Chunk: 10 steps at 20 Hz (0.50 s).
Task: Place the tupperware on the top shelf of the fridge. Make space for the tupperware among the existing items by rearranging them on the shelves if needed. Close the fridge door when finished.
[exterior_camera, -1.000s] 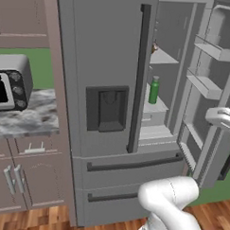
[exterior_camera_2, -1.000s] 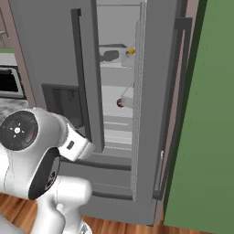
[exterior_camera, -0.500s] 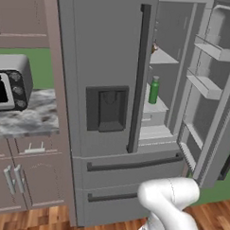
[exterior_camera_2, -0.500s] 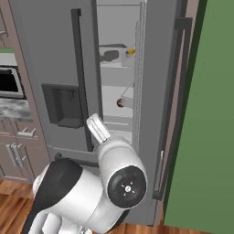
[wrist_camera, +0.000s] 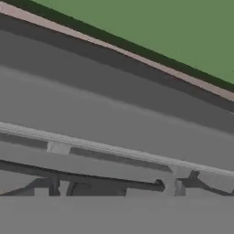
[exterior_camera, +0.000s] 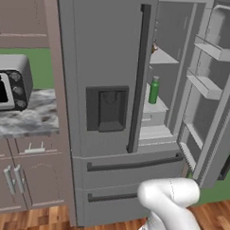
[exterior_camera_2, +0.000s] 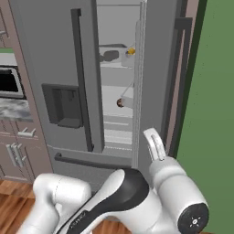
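- The fridge (exterior_camera: 107,112): right door (exterior_camera: 217,93) swung open, left door shut; closing is judged the step in hand, so the arm should push the open door's outer face squarely.
- The top shelf (exterior_camera: 162,57): a grey container (exterior_camera_2: 111,55), probably the tupperware, rests there beside an orange-yellow piece (exterior_camera_2: 131,51).
- Green bottle (exterior_camera: 154,90): upright on a lower shelf.
- Pincer: fully open, holding nothing.

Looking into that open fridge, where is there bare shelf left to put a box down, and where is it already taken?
In the fridge, the top shelf looks bare toward its front edge; a small item and a dark lump sit further in. The shelf below is bare beside the green bottle. The door bins look bare.
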Motion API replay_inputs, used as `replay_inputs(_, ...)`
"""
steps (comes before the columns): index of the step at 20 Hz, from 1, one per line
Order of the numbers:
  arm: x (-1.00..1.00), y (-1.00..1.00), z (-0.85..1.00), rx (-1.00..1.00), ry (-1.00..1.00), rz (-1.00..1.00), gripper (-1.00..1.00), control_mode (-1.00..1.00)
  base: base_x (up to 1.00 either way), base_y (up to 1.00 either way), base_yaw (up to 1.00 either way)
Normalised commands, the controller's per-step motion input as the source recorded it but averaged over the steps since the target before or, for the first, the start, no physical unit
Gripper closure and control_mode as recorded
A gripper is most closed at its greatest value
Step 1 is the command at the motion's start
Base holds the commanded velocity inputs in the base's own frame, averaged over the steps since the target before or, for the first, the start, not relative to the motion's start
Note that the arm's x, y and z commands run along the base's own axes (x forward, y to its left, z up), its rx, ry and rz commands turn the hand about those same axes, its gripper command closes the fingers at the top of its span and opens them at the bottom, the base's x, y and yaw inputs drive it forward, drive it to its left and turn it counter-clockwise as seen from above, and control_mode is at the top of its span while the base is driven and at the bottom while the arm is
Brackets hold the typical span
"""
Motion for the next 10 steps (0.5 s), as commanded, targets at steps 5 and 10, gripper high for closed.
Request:
replay_inputs(5,0.81,-0.88,-0.31,0.28,0.00,-0.07,-1.00,-1.00,0.00,0.00,0.00)
replay_inputs(10,0.85,-0.78,-0.26,0.26,0.05,-0.02,-1.00,-1.00,0.00,0.00,0.00)
